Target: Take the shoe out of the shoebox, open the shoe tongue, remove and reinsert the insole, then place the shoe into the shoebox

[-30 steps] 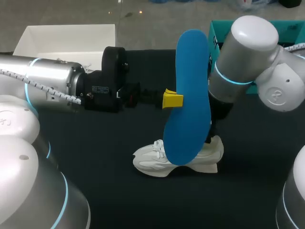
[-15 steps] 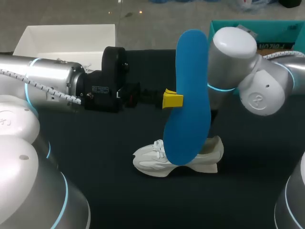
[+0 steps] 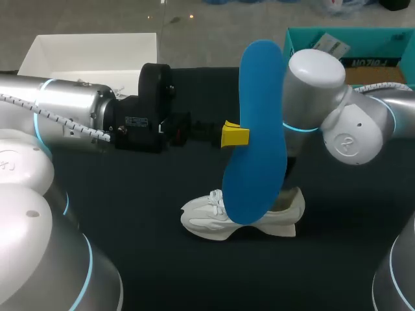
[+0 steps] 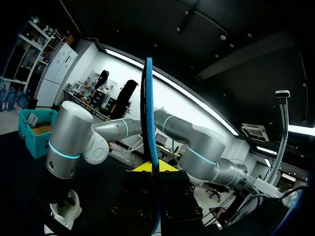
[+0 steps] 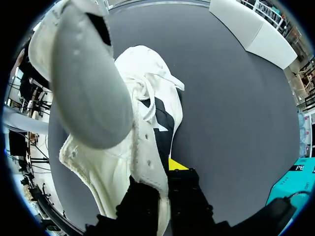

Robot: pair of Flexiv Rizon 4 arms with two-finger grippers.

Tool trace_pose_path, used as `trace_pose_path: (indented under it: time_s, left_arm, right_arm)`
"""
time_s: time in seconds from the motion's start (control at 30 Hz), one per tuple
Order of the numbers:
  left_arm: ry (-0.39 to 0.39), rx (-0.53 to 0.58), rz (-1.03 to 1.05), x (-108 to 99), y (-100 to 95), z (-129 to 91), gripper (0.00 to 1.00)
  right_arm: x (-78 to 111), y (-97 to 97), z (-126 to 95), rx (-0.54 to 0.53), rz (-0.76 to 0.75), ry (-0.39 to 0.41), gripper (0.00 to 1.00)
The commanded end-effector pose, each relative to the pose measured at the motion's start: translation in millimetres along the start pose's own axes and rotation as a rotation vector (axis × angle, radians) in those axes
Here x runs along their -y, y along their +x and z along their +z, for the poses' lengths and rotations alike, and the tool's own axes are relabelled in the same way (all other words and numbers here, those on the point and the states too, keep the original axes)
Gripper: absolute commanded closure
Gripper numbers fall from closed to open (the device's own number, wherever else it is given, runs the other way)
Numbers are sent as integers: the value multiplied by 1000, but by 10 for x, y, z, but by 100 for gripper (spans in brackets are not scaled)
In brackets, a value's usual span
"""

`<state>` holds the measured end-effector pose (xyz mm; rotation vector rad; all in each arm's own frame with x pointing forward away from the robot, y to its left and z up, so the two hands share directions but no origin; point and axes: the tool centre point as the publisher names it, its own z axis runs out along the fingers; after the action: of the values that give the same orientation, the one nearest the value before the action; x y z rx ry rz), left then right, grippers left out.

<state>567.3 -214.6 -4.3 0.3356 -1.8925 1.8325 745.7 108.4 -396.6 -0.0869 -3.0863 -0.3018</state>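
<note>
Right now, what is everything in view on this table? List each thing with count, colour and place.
insole: 1, blue, held upright above the shoe
shoe: 1, white, on its sole near the table's middle
white box: 1, open, far left corner
teal box: 1, open, far right corner
table: 1, black
left gripper: 1, yellow tips, shut on the insole
right gripper: 1, one yellow tip showing, shut on the shoe's side collar
</note>
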Motion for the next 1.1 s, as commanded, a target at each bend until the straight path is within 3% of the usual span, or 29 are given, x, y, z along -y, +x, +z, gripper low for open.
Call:
trace_pose_path:
  time_s: [0.03, 0.23, 0.33, 0.37, 0.5, 0.6, 0.7, 1.1]
  left_arm:
    - [-1, 0, 0, 7, -6, 11, 100]
    - [-1, 0, 0, 7, -6, 11, 100]
    - [-1, 0, 0, 7, -6, 11, 100]
    - [-1, 0, 0, 7, -6, 11, 100]
    - [-1, 0, 0, 7, -6, 11, 100]
    - [-1, 0, 0, 7, -6, 11, 100]
    - [-1, 0, 0, 7, -6, 11, 100]
    - [-1, 0, 0, 7, -6, 11, 100]
  right_arm:
    - [39, 34, -23, 5, -1, -7, 100]
    - [-1, 49, -37, 0, 51, -23, 100]
    - [-102, 65, -135, 2, 279, -62, 100]
    - [-116, 48, -161, -50, 395, -92, 100]
    - [-136, 93, -250, -85, 744, -94, 100]
    - [-100, 127, -310, -136, 968, -156, 100]
    - [-212, 188, -344, -195, 1001, -237, 100]
    - [-212, 188, -344, -195, 1001, -237, 100]
